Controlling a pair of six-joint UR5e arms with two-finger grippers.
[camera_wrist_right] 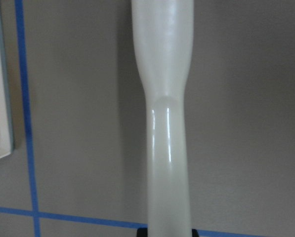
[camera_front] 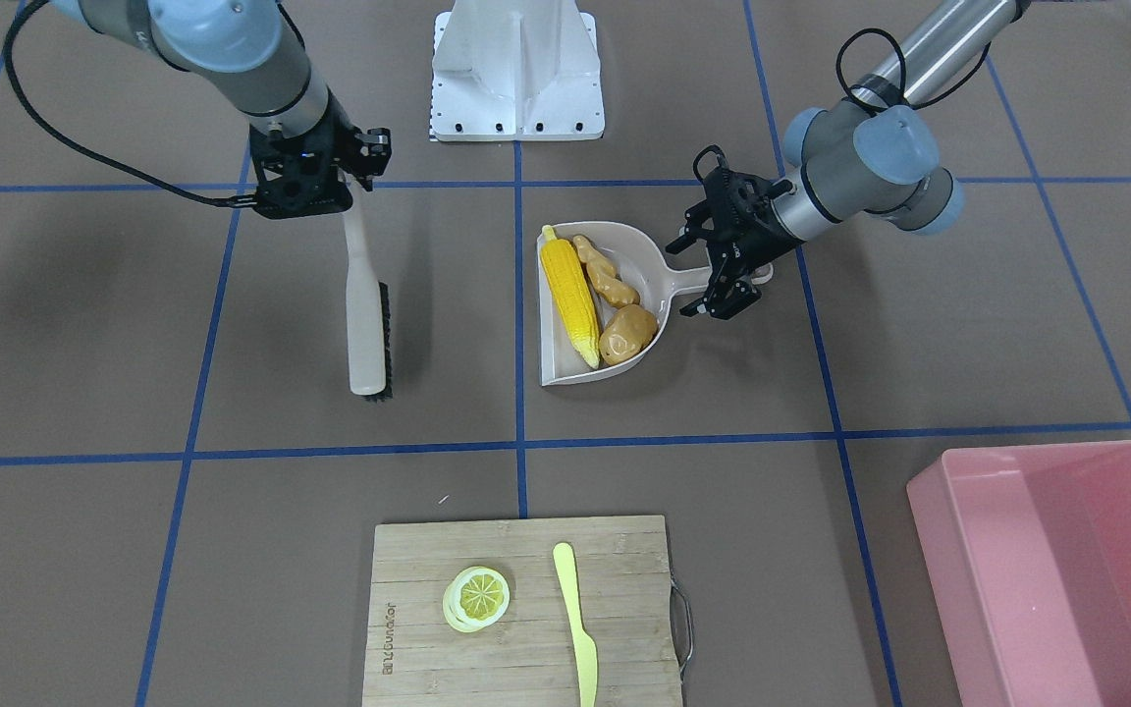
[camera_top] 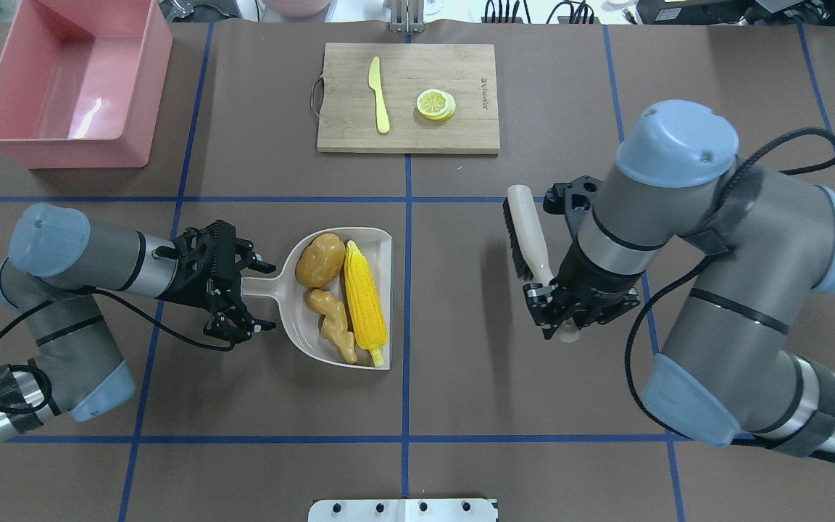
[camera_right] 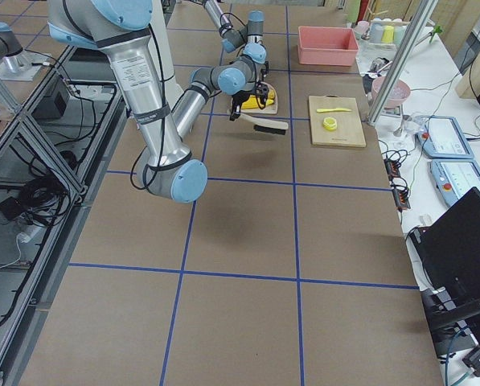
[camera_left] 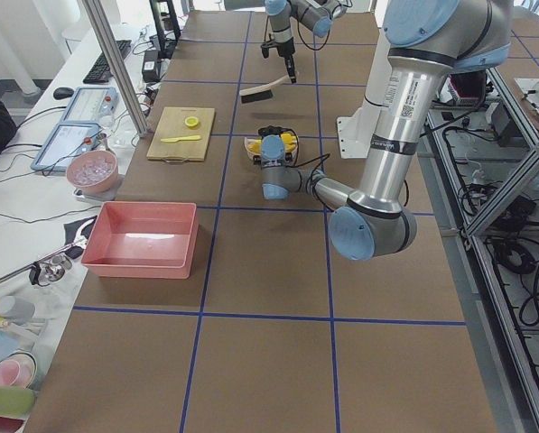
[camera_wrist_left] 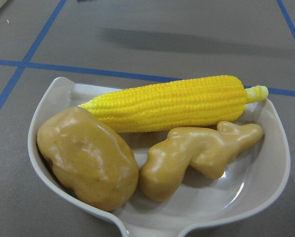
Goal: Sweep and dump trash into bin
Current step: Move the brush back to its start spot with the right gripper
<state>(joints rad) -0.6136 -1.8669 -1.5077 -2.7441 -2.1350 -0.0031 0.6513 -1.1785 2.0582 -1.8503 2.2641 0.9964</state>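
Jaws apart, the left gripper (camera_top: 264,294) straddles the handle of the stiff dustpan (camera_top: 380,246), likely the best hold for keeping its light, roll-prone trash (camera_top: 365,304) level, while the right gripper (camera_top: 559,319) clamps the brush (camera_top: 526,232).

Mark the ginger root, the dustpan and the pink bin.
ginger root (camera_top: 332,319): overhead view, middle of body.
dustpan (camera_front: 629,253): front-facing view, bare inner floor.
pink bin (camera_top: 62,154): overhead view, near outer wall.
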